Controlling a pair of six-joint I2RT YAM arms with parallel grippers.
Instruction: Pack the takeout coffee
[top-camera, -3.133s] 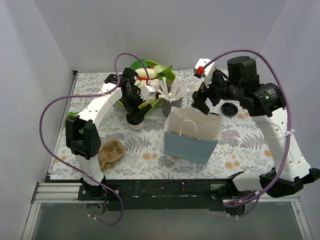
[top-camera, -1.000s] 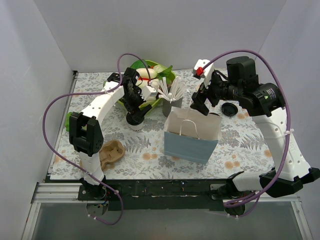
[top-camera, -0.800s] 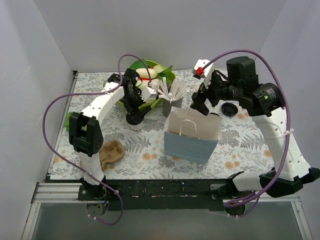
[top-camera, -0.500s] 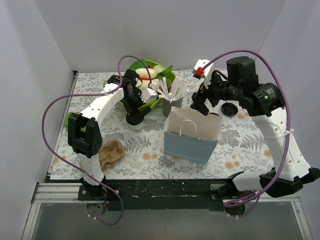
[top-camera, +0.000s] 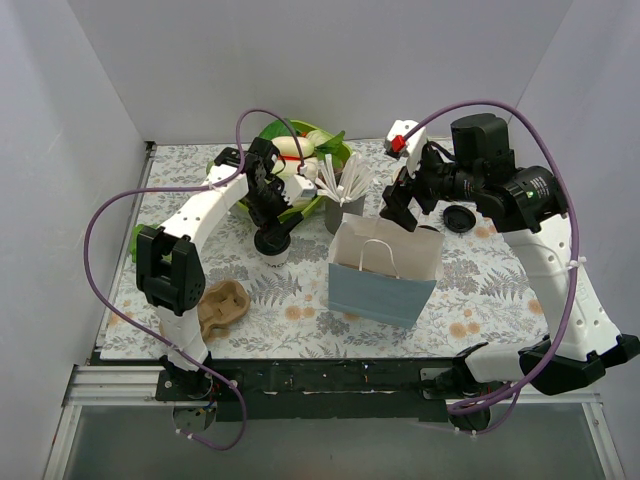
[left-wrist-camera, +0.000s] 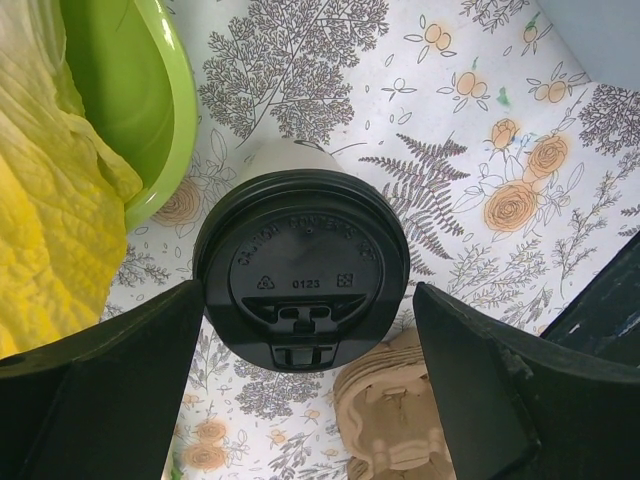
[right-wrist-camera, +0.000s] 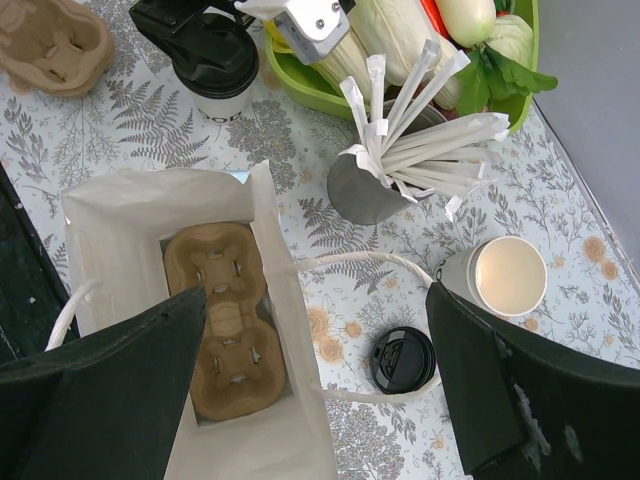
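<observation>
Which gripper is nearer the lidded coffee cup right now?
Left. The left gripper sits right above the lidded coffee cup, fingers flanking its lid; the right gripper hangs over the paper bag, off to the cup's right.

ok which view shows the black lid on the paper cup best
Left wrist view: the round black plastic lid fills the centre, seen straight down, embossed markings readable. The right wrist view shows it small on the cream paper cup near the top edge. The top external view shows only a tiny dark disc.
</observation>
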